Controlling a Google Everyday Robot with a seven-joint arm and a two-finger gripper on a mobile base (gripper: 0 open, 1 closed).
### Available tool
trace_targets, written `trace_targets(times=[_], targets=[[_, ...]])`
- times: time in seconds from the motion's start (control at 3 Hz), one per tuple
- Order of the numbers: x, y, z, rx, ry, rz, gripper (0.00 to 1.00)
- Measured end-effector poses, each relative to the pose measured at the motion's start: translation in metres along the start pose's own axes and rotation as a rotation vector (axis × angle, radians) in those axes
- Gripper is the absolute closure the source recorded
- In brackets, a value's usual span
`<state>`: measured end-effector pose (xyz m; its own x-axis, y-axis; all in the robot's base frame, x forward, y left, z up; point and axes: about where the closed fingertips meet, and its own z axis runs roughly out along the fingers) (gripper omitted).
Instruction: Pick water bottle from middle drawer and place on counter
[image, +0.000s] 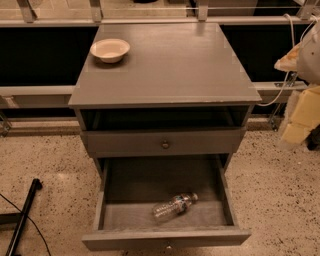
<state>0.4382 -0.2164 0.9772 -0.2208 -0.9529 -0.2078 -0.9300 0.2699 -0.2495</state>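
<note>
The water bottle (174, 205) lies on its side on the grey floor of the open middle drawer (227, 200), near the front board, cap pointing right and back. The counter (170, 65) is the grey top slab of the cabinet above it. My gripper (296, 127) hangs at the far right edge of the view, pale and blurred, beside the cabinet's right side at about the height of the counter top. It is well apart from the bottle, to the right and above it, and nothing shows in it.
A cream round bowl (110, 49) sits at the counter's back left corner. A closed drawer front with a brass knob (165, 144) sits above the open drawer. A black stand leg (24, 212) lies on the terrazzo floor at left. Cables (286, 82) hang at right.
</note>
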Motion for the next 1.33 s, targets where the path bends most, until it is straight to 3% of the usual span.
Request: trace_targets(times=[0.33, 0.67, 1.0, 1.33], targets=[[-0.002, 0.001, 0.005, 0.002, -0.014, -0.006, 0.00], [-0.007, 0.015, 0.038, -0.022, -0.080, -0.029, 0.00], [-0.027, 0.055, 0.104, -0.093, -0.238, -0.096, 0.00], [-0.034, 0.082, 0.151, -0.168, -0.375, -0.137, 0.00]])
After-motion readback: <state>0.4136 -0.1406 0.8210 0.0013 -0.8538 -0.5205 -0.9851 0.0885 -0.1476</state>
